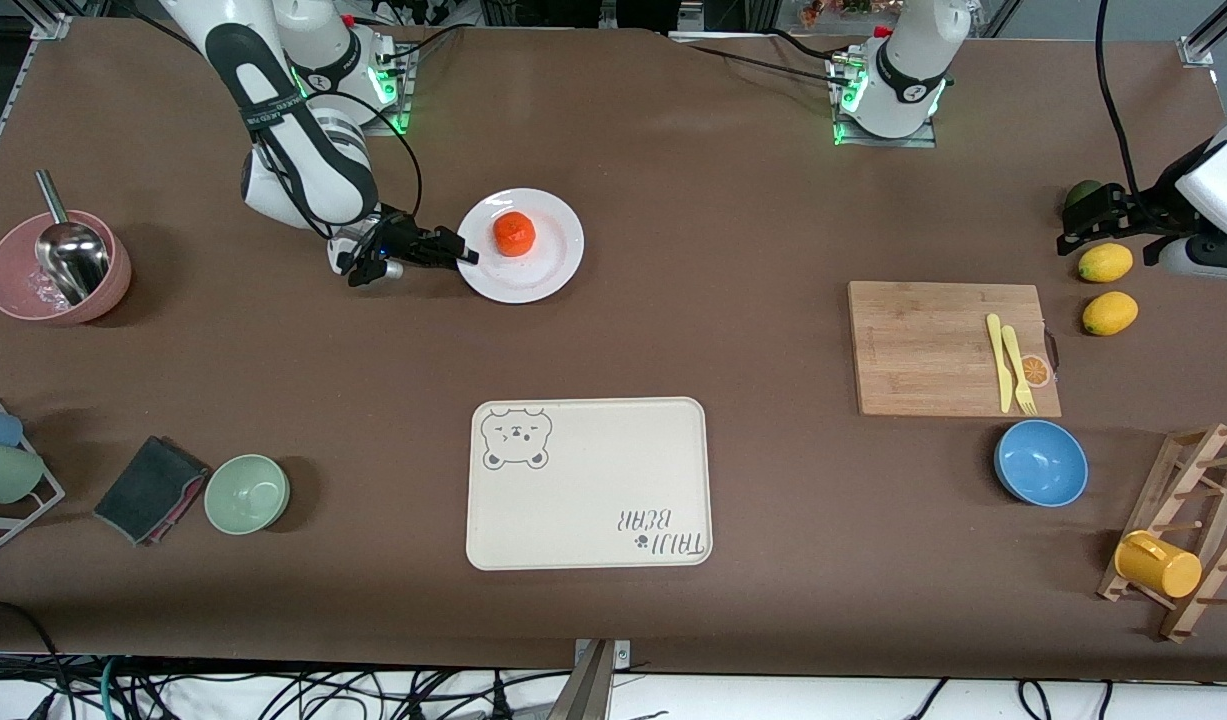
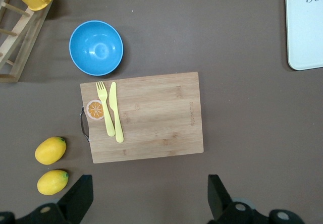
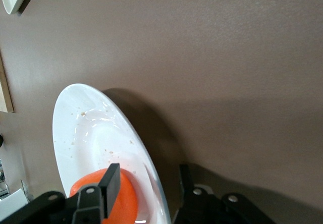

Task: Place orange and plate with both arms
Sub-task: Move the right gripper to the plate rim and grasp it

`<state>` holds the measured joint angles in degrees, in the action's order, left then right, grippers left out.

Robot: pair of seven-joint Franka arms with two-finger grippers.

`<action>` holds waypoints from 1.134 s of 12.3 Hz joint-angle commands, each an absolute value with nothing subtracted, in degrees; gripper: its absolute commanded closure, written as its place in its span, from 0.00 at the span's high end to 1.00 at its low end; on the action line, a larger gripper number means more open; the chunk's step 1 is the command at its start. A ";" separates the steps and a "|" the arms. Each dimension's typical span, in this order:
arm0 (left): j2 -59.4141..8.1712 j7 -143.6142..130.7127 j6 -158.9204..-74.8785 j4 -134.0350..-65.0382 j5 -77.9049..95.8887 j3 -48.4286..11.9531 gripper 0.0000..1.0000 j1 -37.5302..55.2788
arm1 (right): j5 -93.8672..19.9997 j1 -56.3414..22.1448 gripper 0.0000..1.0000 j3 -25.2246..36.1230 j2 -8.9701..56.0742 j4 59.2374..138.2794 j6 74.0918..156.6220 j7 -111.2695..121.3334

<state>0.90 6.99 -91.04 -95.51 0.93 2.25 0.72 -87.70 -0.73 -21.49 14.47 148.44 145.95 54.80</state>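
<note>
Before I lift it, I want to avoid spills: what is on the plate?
Only the orange sits on the plate. The right gripper straddles its rim; the rim part there is covered.

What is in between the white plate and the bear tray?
Nothing. In the front view, only bare brown table lies between the plate, which holds the orange, and the bear tray.

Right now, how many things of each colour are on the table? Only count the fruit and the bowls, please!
Yellow: 2, the lemons
Orange: 2, the orange on the plate and the slice on the cutting board
Pink: 1, a bowl holding a metal scoop
Green: 2, a bowl and a fruit by the lemons
Blue: 1, a bowl
Total: 8
</note>
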 commanded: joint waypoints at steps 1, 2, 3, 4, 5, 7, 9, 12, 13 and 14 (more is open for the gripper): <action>0.18 7.74 -89.74 -93.78 0.00 2.29 1.00 0.97 | -92.26 -0.35 0.44 -22.23 13.45 149.59 145.81 58.69; 0.18 7.73 -89.74 -93.78 0.00 2.29 1.00 0.97 | -94.03 -0.35 0.42 -22.24 13.80 149.59 145.81 60.54; 0.18 7.91 -89.74 -93.78 0.00 2.29 1.00 1.05 | -94.91 -0.35 0.39 -22.24 14.15 149.59 145.64 62.21; 0.18 7.91 -89.74 -93.78 0.00 2.29 1.00 1.05 | -95.53 -0.35 0.38 -22.24 14.32 149.59 145.63 62.84; 0.18 7.91 -89.74 -93.78 0.00 2.29 1.00 0.97 | -95.54 -0.35 0.35 -22.24 14.50 149.59 145.72 63.02; 0.18 7.91 -89.74 -93.78 0.00 2.29 1.00 1.05 | -95.54 -0.35 0.31 -22.24 15.03 149.50 145.72 63.28; 0.18 8.00 -89.74 -93.78 0.00 2.29 1.00 1.05 | -95.54 -0.44 0.26 -22.24 15.55 149.41 145.72 63.72; 0.09 8.00 -89.82 -93.78 0.00 2.29 1.00 1.05 | -95.71 -0.35 0.13 -22.15 16.69 149.33 145.64 65.38; 0.09 7.91 -89.74 -93.78 0.00 2.29 1.00 1.05 | -96.93 -0.35 0.08 -22.06 17.13 149.24 145.72 66.70; 0.09 8.00 -89.74 -93.78 0.00 2.29 1.00 1.05 | -98.51 -0.35 0.05 -22.06 17.75 149.06 145.72 68.54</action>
<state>0.86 7.02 -91.04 -95.51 0.93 2.25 0.76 -95.72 -0.69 -21.72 15.79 149.17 144.82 64.53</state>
